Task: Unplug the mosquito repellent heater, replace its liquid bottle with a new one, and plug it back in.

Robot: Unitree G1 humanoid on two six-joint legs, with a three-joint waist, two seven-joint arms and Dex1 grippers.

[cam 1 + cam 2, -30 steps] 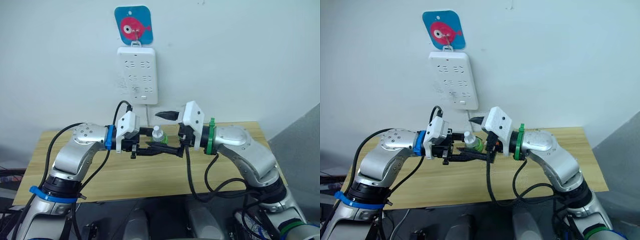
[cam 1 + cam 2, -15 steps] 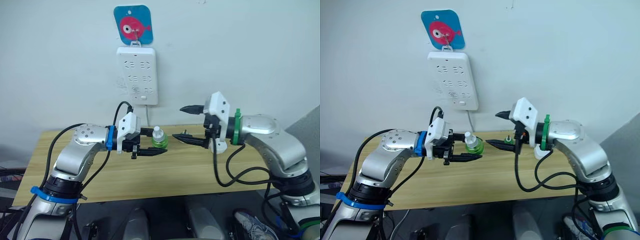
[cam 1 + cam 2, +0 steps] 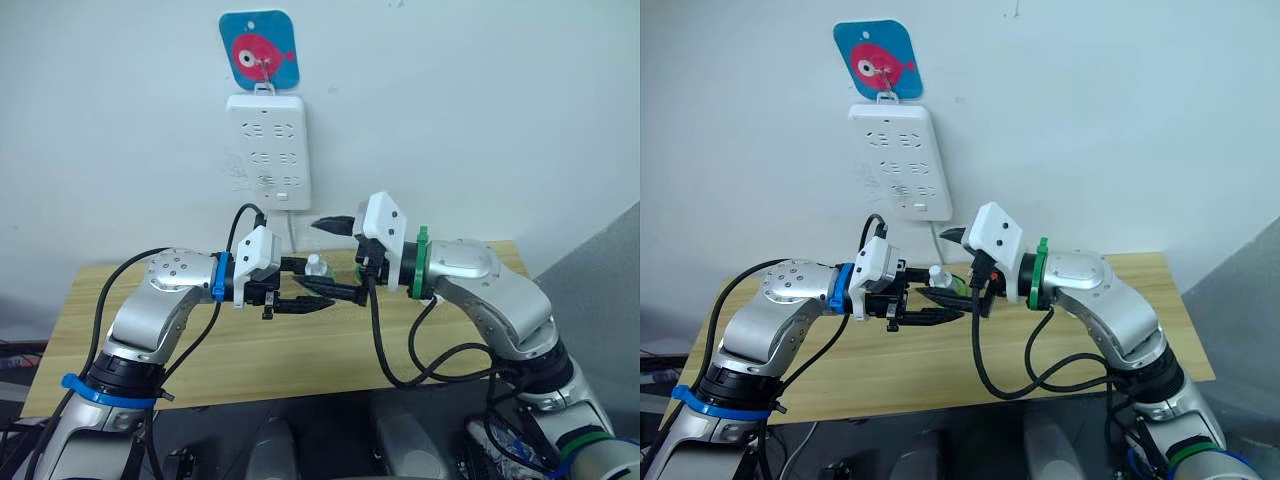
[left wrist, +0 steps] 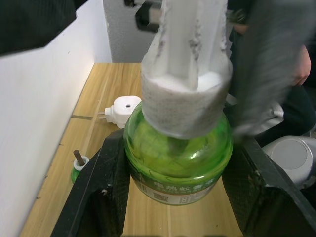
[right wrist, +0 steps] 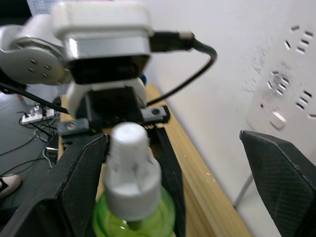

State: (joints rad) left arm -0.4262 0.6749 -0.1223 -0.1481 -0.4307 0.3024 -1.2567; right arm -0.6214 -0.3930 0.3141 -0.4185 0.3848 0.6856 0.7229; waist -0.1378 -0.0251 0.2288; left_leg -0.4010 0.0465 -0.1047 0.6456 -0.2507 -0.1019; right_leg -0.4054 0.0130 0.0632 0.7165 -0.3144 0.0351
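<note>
While the left pincer (image 3: 300,288) clamps the green liquid bottle (image 4: 177,153) by its body, the right pincer (image 3: 335,258) sits right over it, fingers spread wide with one black finger (image 5: 284,180) on each side of the white cap (image 5: 129,170). That cap is the whole story here: the bottle stands upright between the left fingers (image 4: 94,192), long axis vertical, cap uppermost, directly between the right pincer's open fingers. The right arm is plainly the one placed to grip that cap; my read is an uncapping step, the new bottle being readied.

Compared with half a second ago, the right arm has swung back in from out wide and closed the gap; a second ago it was in much this same spot, so it looks like a retreat and a fresh approach. The left arm has held its grip and place throughout.

Where's the mosquito repellent heater (image 4: 122,111)? Down on the desk (image 4: 106,79), beyond the held bottle as the left pincer looks, lying with its prongs out to the side, unplugged. Beside it, nearer the wall, stands a small green bottle (image 4: 78,168) with a dark wick, probably the old one. On the wall above both pincers hangs the power strip (image 3: 268,150), with nothing plugged into its face.
</note>
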